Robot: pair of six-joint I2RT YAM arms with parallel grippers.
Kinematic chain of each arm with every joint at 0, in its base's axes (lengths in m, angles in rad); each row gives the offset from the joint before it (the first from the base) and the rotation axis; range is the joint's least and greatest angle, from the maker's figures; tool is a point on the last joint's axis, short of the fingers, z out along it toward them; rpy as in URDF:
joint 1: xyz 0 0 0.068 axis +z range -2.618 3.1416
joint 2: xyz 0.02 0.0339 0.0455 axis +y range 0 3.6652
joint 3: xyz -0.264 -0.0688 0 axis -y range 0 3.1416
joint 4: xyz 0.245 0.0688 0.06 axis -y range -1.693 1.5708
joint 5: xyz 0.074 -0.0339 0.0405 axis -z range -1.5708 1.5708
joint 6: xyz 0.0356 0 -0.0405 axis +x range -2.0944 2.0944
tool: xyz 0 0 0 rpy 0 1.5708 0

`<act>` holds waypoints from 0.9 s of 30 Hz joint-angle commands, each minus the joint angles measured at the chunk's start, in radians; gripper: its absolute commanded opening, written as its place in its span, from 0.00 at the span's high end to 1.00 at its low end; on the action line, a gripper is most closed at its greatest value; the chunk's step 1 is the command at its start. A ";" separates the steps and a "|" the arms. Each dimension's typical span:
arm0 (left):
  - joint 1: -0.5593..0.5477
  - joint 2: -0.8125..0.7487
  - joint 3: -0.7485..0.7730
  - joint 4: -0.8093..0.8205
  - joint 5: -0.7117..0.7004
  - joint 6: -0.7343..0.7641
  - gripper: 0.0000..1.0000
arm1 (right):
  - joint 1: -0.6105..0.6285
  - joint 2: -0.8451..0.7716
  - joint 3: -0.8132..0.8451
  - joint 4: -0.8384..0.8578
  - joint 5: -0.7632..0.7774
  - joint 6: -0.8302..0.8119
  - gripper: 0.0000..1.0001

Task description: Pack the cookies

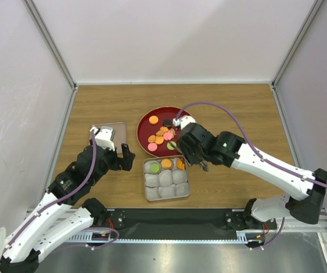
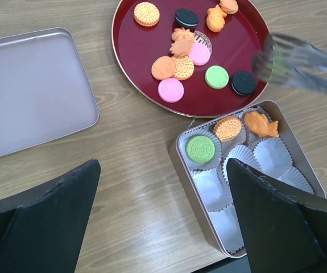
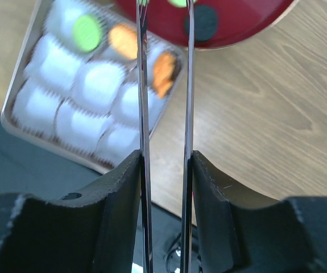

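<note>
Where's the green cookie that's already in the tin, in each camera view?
Top external: green cookie in the tin's far-left cup, just below centre.
Left wrist: right of centre, in the tin's upper-left cup.
Right wrist: upper left, blurred.
Shared landmark: the red plate, next to the tin in all three.

I've got the left arm [image 1: 66, 187] folded back on its own side, the left gripper [image 2: 163, 170] tilted well away from straight down with its fingers [image 2: 55, 205] spread wide. The right arm [image 1: 265, 165] reaches in toward the middle, the right gripper [image 3: 164, 162] clamped on thin metal tongs [image 3: 144, 85].
</note>
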 commanded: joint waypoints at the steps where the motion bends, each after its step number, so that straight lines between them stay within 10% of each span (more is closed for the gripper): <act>1: -0.008 -0.009 0.014 0.017 -0.021 -0.005 0.00 | -0.088 0.058 0.031 0.052 -0.040 -0.008 0.57; 27: -0.008 -0.014 0.014 0.022 -0.007 -0.002 0.00 | -0.279 0.379 0.166 0.213 -0.076 -0.006 0.52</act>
